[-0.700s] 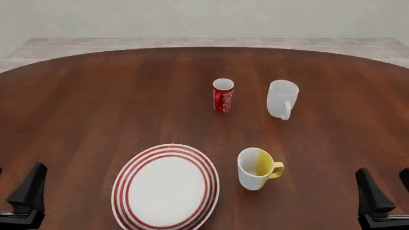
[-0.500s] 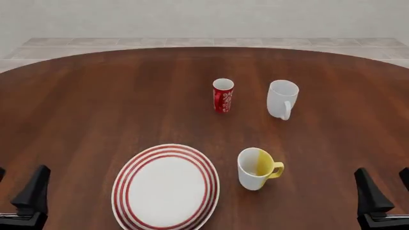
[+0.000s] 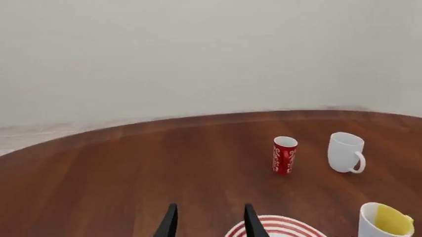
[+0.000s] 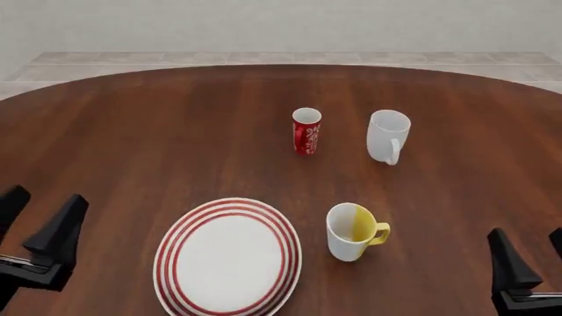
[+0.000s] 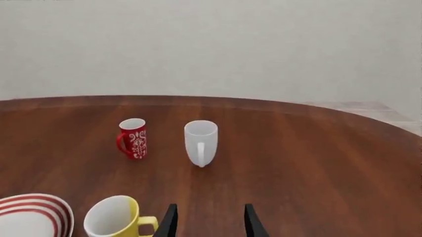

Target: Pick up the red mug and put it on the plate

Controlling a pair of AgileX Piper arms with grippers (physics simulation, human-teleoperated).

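The red mug (image 4: 306, 131) stands upright toward the far middle of the round wooden bench (image 4: 176, 131), with bare wood all around it. Its nearest neighbour, the white mug (image 4: 388, 136), stands to its right with a clear gap between them. The plate (image 4: 228, 257) lies flat at the near edge, left of centre, and its closest rim runs almost to the bottom of the front view. The yellow mug (image 4: 352, 231) sits just beside the plate's right rim but apart from it. A broad open strip of bench separates the plate from the red mug. The left gripper (image 4: 39, 227) hangs over the near left of the bench, left of the plate. Its fingers (image 3: 170, 223) are spread apart and hold nothing. The right gripper (image 4: 527, 263) is low at the near right corner, well apart from the yellow mug. Its fingers (image 5: 250, 221) are likewise parted and empty.
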